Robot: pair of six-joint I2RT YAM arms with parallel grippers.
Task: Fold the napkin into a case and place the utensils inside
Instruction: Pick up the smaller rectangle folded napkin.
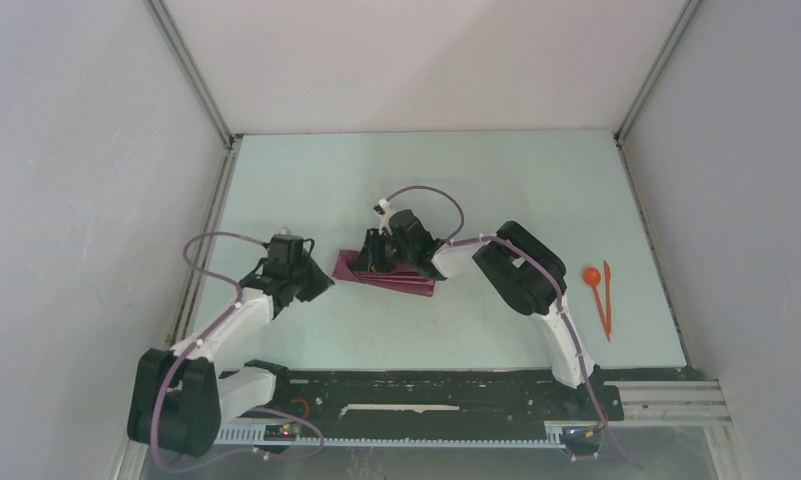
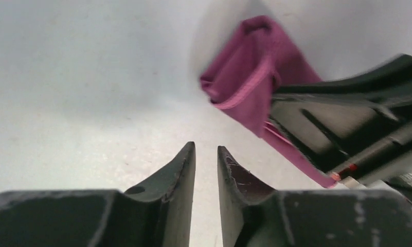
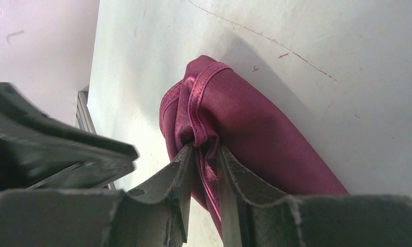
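Top external view: a soft wine-purple cloth napkin (image 1: 388, 274) is seen bunched in folds in the middle of the pale table (image 1: 306, 190), between the two arms.
Right wrist view: a fold of the cloth lies loosely between the part-open fingers of the right gripper (image 3: 206, 150), close to the hemmed edge.
Left wrist view: the left gripper (image 2: 206, 150) is held just beside one end of the cloth. Its jaws are a little apart and nothing is held in them.
Utensils: a small orange plastic spoon (image 1: 595, 283) with a round bowl and a slim straight orange plastic piece (image 1: 607, 300) are laid side by side near the right edge, well apart from the cloth.
Step in hand: the folding is judged to be under way. The cloth is not yet flat and narrow.
Next move: the layer between the right fingers probably needs to be pinched, pulled over and laid flat, while the loose end is pressed down by the left gripper.
Edges: the hems are bunched and not lined up, so care is needed for a straight fold.
Room: plenty of table is left behind the cloth. The two grippers are near each other, so a bump could happen.
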